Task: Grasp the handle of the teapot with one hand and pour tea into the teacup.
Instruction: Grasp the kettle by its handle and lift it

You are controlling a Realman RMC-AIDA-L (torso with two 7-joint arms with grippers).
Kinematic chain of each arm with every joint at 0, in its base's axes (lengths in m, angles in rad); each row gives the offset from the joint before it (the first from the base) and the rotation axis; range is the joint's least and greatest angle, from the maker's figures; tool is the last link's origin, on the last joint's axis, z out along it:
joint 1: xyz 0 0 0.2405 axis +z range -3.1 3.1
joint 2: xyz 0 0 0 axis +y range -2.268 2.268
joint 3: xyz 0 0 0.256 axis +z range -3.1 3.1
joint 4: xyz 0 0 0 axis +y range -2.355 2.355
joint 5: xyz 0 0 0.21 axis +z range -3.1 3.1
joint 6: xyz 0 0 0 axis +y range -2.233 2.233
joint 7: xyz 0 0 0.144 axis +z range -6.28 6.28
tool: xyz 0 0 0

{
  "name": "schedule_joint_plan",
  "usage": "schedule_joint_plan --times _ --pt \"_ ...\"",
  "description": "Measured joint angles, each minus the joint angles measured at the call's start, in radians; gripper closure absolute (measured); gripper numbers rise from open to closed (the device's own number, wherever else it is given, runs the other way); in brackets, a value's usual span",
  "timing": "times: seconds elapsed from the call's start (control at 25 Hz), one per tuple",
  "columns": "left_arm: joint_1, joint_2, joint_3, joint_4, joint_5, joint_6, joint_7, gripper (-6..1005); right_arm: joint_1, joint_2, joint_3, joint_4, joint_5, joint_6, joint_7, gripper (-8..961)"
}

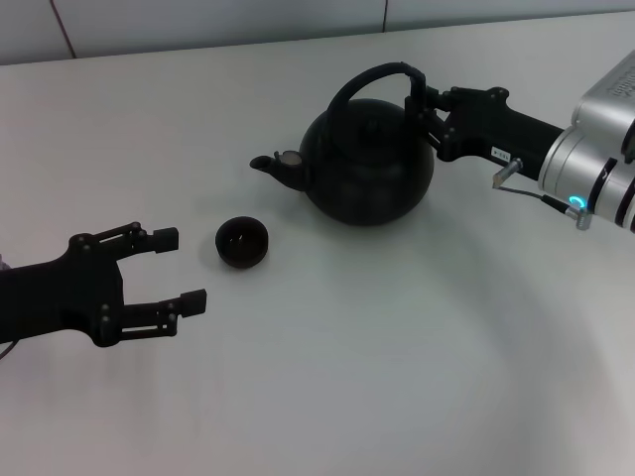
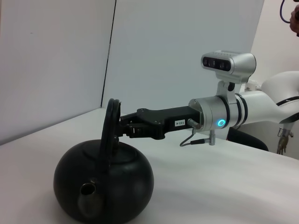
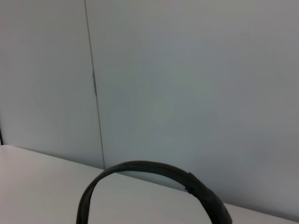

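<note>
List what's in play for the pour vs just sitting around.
In play:
teapot
handle, with the right gripper at its end
teacup, beside the spout

Not in play:
left gripper, open, hovering near the teacup
table
wall

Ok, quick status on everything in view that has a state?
teapot: upright on the table, lid on.
handle: standing up, right hand at its cord-wrapped side.
teacup: upright near the spout; contents not discernible.
right hand: at the handle; closure unclear.
left hand: open, empty, beside the teacup.
</note>
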Motion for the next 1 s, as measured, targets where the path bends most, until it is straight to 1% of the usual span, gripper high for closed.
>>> schedule_joint_plan --times 0.16,0.28,0.88,1.0 --pt "-0.001 0.000 0.000 0.000 0.000 -0.001 0.000 131 0.000 0.000 0.000 0.001 0.018 0.000 -0.002 698" --pt "-0.001 0.000 0.000 0.000 0.000 -0.002 0.000 131 0.000 -0.001 0.000 0.001 0.023 0.000 -0.003 837" --pt "0.003 -0.002 0.000 0.000 -0.001 -0.001 0.000 132 -0.016 -0.003 0.003 -0.008 0.049 -0.012 -0.004 838" --pt "0.004 -0.003 0.000 0.000 -0.001 -0.001 0.000 132 -0.018 -0.003 -0.009 -0.027 0.050 -0.014 -0.006 838"
